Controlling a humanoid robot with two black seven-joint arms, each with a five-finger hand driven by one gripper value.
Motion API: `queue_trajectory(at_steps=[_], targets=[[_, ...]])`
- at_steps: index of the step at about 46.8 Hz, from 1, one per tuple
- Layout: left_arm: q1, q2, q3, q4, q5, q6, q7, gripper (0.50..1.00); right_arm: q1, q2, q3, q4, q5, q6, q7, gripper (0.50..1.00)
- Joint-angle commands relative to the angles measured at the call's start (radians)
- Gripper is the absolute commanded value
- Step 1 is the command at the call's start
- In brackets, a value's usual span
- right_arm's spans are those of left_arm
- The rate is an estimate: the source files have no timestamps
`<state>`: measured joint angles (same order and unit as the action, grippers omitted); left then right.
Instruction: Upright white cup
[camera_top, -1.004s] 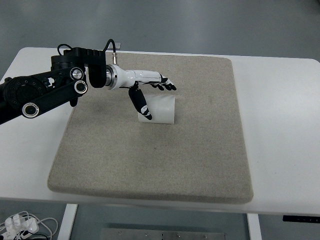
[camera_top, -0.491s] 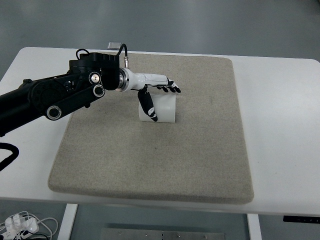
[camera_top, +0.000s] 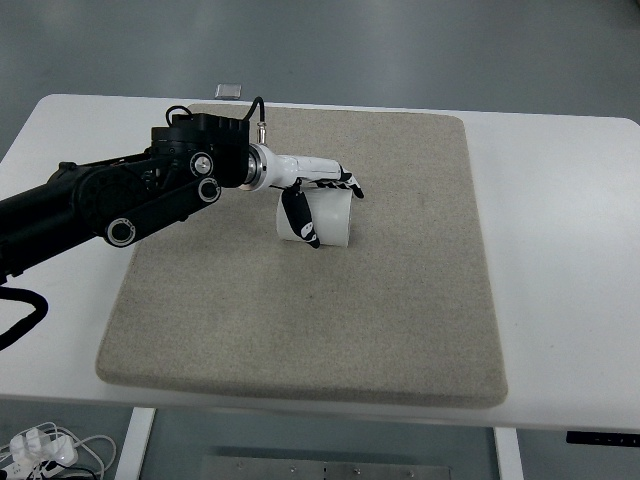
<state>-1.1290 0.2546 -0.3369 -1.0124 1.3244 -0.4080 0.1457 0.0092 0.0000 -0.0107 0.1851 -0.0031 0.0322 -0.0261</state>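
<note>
White cup (camera_top: 325, 220) lies on its side on the grey felt mat (camera_top: 300, 300), in the mat's far half, midway between left and right. Left hand (camera_top: 318, 193) reaches in from the left edge and sits on the cup: the fingers (camera_top: 345, 186) curl over its top, the thumb (camera_top: 298, 217) presses down its near-left face. Grasp appears closed around the cup. Mat rests on the white table (camera_top: 560, 250). A small grey object (camera_top: 230, 91) sits at the table's far edge.

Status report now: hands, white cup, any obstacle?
Left hand closing around white cup, thumb in front. Cup lying on its side on grey mat. Right hand out of view. No obstacle.
</note>
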Motion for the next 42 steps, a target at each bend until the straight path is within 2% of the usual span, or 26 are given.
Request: queue_trajectory(at_steps=[1, 4, 10, 14, 18, 27, 36, 42], targets=[[0.000, 0.000, -0.001, 0.000, 0.016, 0.000, -0.003, 0.774, 0.000, 0.000, 0.000, -0.001, 0.000, 0.000, 0.000, 0.952], [0.003, 0.000, -0.001, 0.000, 0.036, 0.000, -0.006, 0.707, 0.000, 0.000, 0.000, 0.000, 0.000, 0.000, 0.000, 0.952], [0.005, 0.000, -0.007, -0.002, 0.062, 0.005, -0.012, 0.656, 0.000, 0.000, 0.000, 0.000, 0.000, 0.000, 0.000, 0.952], [0.000, 0.000, -0.017, -0.002, 0.053, 0.005, -0.017, 0.589, 0.000, 0.000, 0.000, -0.001, 0.000, 0.000, 0.000, 0.952], [-0.005, 0.000, -0.039, 0.000, 0.039, 0.005, -0.018, 0.559, 0.000, 0.000, 0.000, -0.001, 0.000, 0.000, 0.000, 0.952], [-0.011, 0.000, -0.126, 0.044, -0.022, 0.000, -0.034, 0.542, 0.000, 0.000, 0.000, 0.000, 0.000, 0.000, 0.000, 0.952], [-0.014, 0.005, -0.162, 0.117, -0.266, -0.006, -0.035, 0.536, 0.000, 0.000, 0.000, -0.001, 0.000, 0.000, 0.000, 0.952], [-0.006, 0.018, -0.177, 0.141, -0.402, -0.006, -0.064, 0.536, 0.000, 0.000, 0.000, -0.001, 0.000, 0.000, 0.000, 0.952]])
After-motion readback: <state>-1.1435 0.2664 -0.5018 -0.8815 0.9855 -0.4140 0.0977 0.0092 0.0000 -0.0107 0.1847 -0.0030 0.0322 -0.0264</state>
